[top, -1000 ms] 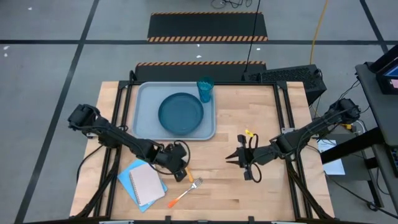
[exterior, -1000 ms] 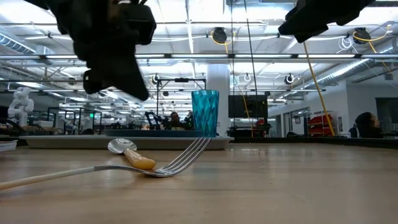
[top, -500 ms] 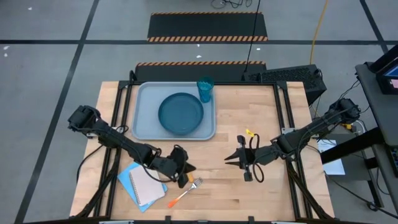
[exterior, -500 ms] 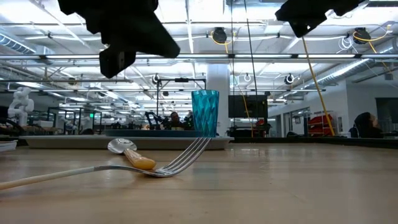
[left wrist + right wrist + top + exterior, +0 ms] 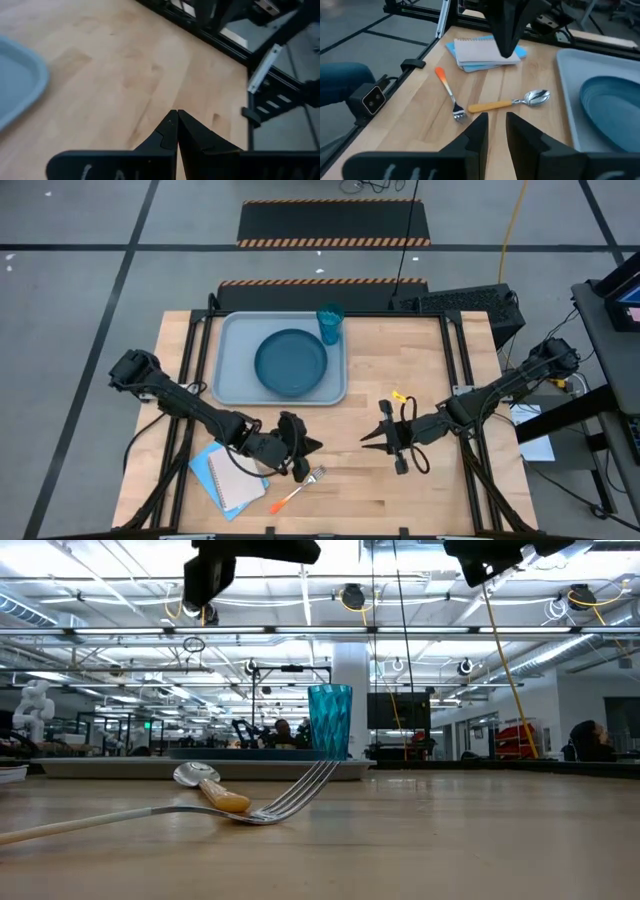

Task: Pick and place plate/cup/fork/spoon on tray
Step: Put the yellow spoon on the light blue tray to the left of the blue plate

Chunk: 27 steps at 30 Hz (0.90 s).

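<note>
The dark teal plate lies in the grey-blue tray at the table's far left. The teal cup stands upright in the tray's far right corner. The spoon and the orange-handled fork lie flat on the table near the front, the fork's tines close to the spoon's handle end. My left gripper is shut and empty, raised above the spoon, which it hides in the high view. My right gripper hangs over the middle of the table, open by a narrow gap, pointing toward the spoon.
A blue-and-white notebook lies at the front left, beside the fork. A black keyboard sits past the table's far right edge. Bare wood lies between the two grippers and to the right of the tray.
My left gripper has gone slightly toward the table's right edge, staying near the spoon, and has risen: in the low view it climbs out of the picture's top. Spoon, fork, plate and cup have stayed where they were.
</note>
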Motion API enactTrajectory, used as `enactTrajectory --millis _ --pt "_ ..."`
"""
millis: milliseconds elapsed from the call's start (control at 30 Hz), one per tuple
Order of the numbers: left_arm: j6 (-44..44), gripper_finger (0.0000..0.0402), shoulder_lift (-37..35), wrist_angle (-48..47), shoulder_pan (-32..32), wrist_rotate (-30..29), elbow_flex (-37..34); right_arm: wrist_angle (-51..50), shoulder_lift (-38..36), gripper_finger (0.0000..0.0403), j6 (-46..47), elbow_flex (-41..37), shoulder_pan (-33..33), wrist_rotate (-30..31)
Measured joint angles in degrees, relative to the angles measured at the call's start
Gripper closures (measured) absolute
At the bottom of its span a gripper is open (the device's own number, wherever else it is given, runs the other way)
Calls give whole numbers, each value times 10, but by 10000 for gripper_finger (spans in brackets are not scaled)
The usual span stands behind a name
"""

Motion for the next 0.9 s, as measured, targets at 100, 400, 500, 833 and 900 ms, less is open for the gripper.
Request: enactTrajectory --millis 100,400,500,833,900 --pt "-34 394 0 -36 -8 -29 8 -2 -5 334 -18 0 0 0" --pt "-123 394 25 -28 -27 -54 8 -12 -21 323 -52 0 0 1" --pt "-114 394 48 13 -28 -54 24 -22 -25 323 -58 0 0 2" --pt "-156 394 158 -124 -16 -50 163 -65 -38 323 -100 0 -1 2" --pt "-184 394 173 -148 -13 -48 181 -91 -43 323 -100 0 -1 2"
